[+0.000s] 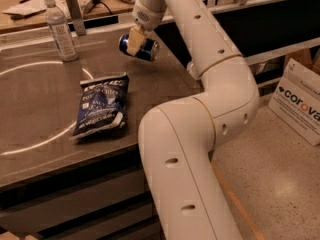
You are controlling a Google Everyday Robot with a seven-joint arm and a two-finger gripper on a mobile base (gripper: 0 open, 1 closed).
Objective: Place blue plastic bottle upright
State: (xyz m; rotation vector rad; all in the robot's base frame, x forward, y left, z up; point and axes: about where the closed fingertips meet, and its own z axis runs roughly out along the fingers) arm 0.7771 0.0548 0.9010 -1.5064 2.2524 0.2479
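The blue plastic bottle [145, 49] is a small dark-blue soda can with silver ends. It lies on its side in the air above the far right part of the dark table [45, 119]. My gripper [134, 43] is shut on it, its cream fingers [134, 40] across the can's middle. The white arm reaches over from the right and hides the table behind the can.
A flat dark-blue chip bag [101, 105] lies mid-table, in front of the can. A clear water bottle [59, 29] with a white cap stands upright at the back left. A white arc is marked on the tabletop. A cardboard box [298, 107] stands on the floor at right.
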